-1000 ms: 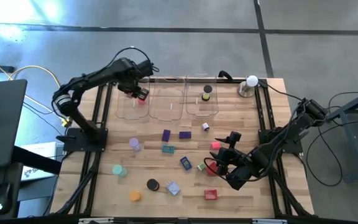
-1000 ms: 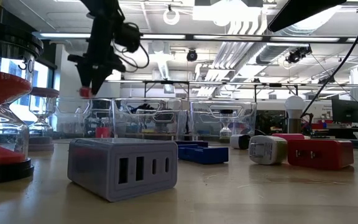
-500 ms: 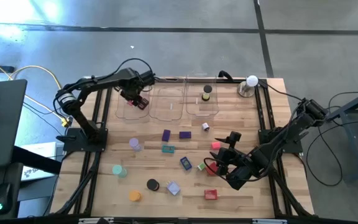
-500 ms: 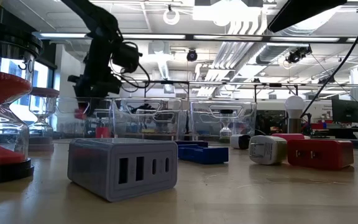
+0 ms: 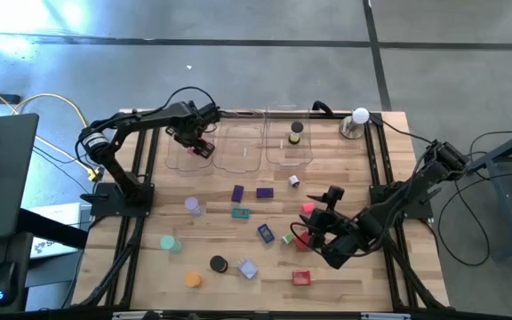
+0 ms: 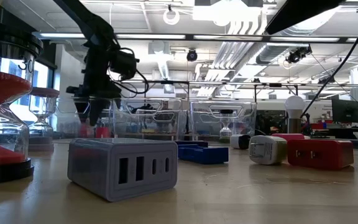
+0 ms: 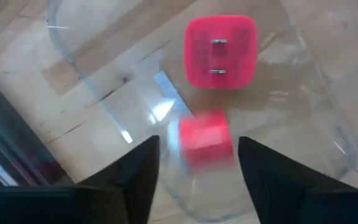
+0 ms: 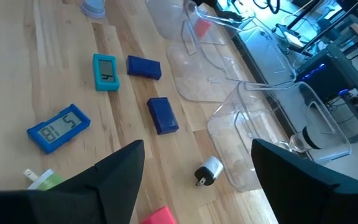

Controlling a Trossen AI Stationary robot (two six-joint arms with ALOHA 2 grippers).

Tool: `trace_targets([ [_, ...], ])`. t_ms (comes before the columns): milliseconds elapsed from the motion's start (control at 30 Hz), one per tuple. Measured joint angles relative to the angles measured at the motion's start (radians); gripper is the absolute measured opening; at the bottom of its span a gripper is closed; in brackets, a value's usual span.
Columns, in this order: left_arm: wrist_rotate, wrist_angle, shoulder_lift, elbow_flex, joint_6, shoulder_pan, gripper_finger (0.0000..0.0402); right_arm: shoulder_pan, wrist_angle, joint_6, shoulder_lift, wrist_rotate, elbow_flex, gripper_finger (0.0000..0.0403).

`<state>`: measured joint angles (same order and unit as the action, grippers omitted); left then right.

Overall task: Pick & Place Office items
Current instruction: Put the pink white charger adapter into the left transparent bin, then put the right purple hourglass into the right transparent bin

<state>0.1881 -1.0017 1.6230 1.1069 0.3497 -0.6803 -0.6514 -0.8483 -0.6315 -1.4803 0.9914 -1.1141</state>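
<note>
In the high view, the left gripper (image 5: 198, 140) is being held over the leftmost clear tray (image 5: 178, 158), at about eleven o'clock from the table's middle, and something red is showing just at its tip. The right gripper (image 5: 320, 220) is waiting at about four o'clock, near a red charger block (image 5: 308, 208), so the left arm is by far the nearer one to the tray.

In the low view, the left gripper (image 6: 94, 106) is hanging at the tray's (image 6: 86, 118) rim; whether anything is gripped cannot be told here.

In the left wrist view, the two dark fingers (image 7: 138, 171) are standing apart, and the small red block (image 7: 205, 137) is lying blurred in the gap between them, touching neither. It is judged as being released into the tray. A pink plug block (image 7: 220, 50) is resting on the tray floor just beyond it, at twelve o'clock from the red block.

In the right wrist view, the right fingers (image 8: 120, 168) are spread wide and nothing is being held. Two blue blocks (image 8: 163, 115) and a small white plug (image 8: 209, 170) are lying ahead, the nearer blue block's long axis running away from the fingers.
</note>
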Motion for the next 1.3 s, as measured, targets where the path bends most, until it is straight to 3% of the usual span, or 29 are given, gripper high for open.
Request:
trace_targets([
  [233, 0.001, 0.015, 0.0, 0.0, 0.007, 0.01, 0.0241, 0.007, 0.0, 0.0, 0.0, -0.003, 0.0, 0.0286],
  [533, -0.001, -0.133, -0.006, 0.079, 0.045, 0.012, 0.0244, 0.007, 0.0, 0.008, 0.0, 0.041, 0.0, 0.0286],
  [833, -0.008, -0.137, -0.147, 0.123, 0.069, 0.067, 0.0244, 0.006, -0.032, 0.034, 0.01, 0.02, 0.0, 0.0286],
  [1067, -0.008, -0.112, -0.326, 0.13, 0.135, 0.168, 0.0245, 0.006, -0.045, 0.016, 0.115, -0.084, 0.0, 0.0286],
  [1300, 0.012, -0.079, -0.427, 0.128, 0.167, 0.378, 0.0245, 0.006, -0.037, 0.039, 0.196, -0.185, 0.0, 0.0286],
])
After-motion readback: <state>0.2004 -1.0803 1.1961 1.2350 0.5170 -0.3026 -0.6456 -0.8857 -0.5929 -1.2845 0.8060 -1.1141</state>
